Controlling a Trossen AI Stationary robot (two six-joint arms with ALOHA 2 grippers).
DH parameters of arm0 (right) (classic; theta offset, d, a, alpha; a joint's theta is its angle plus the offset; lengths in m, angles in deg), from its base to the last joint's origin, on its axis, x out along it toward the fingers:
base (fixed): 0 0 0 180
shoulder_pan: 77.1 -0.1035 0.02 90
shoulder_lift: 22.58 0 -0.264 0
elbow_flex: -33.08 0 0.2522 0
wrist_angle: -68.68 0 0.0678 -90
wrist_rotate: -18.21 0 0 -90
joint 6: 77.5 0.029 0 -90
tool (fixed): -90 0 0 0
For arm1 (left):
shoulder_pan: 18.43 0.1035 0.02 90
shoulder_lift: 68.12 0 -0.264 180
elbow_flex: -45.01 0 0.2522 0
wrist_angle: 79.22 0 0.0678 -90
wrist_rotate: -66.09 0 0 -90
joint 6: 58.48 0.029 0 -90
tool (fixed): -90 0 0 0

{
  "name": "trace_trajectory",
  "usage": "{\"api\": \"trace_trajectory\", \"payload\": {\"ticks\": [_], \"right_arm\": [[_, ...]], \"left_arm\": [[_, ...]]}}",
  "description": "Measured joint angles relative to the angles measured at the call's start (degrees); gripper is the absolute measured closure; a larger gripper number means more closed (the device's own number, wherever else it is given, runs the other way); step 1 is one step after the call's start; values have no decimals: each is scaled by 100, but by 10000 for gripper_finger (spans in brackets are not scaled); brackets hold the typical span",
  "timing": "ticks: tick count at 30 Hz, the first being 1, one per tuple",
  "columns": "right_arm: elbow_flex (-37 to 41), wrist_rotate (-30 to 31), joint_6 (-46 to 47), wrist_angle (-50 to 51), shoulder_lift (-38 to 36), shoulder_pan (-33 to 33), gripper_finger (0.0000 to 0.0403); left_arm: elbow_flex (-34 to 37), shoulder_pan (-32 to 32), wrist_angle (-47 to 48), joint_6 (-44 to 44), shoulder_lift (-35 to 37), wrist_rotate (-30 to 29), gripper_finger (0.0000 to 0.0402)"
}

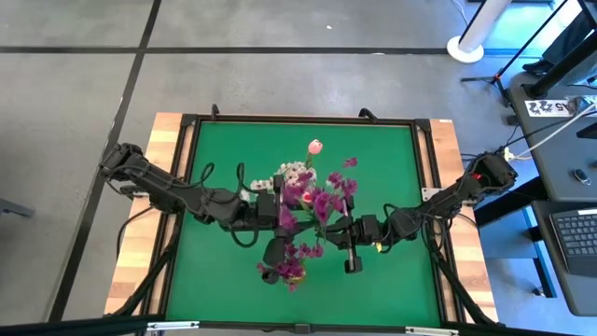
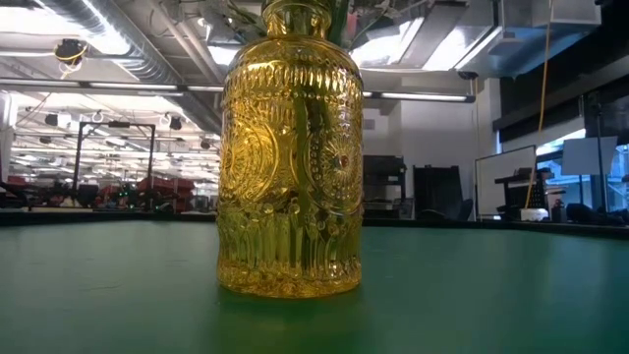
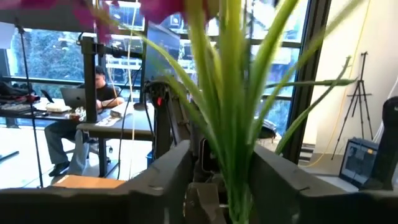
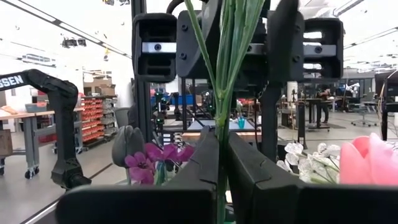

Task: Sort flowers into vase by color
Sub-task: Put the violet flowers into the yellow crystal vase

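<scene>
Flowers (image 1: 312,201) — mid-mat, between both tools

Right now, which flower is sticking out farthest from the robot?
The pink tulip. It pokes out alone at the far edge of the bunch, beyond the white blossoms and the magenta sprigs.

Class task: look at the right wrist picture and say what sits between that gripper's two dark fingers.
In the right wrist view, the thin green stems of a flower stand between the right gripper's fingers, which are shut on them.
</scene>
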State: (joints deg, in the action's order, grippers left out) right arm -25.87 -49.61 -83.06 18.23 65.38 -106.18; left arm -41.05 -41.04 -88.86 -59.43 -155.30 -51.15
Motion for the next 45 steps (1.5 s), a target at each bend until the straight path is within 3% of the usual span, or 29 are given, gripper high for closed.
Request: {"api": "trace_trajectory", "payload": {"ticks": [7, 9, 16, 26, 30, 41, 45], "right_arm": [[0, 10, 4, 11, 0, 1, 391], [0, 12, 4, 13, 0, 2, 390], [0, -139, -72, 2, -42, -15, 348], [0, -546, 84, 721, -559, -63, 167], [1, -529, 215, 1347, -945, -161, 119], [0, 99, 216, 2506, -1650, -679, 100], [0, 378, 229, 2724, -1652, -750, 100]], "left_arm": [[0, -4, -24, -53, 0, 28, 375], [0, -7, -24, -82, 0, 108, 392], [0, -7, -76, -153, 2, 276, 398], [0, -200, -424, 127, 110, 223, 400], [0, -368, -450, 305, 335, 115, 401], [0, -1266, -286, 745, 1128, 103, 401], [0, -1848, 73, 854, 1460, -224, 401]]}}
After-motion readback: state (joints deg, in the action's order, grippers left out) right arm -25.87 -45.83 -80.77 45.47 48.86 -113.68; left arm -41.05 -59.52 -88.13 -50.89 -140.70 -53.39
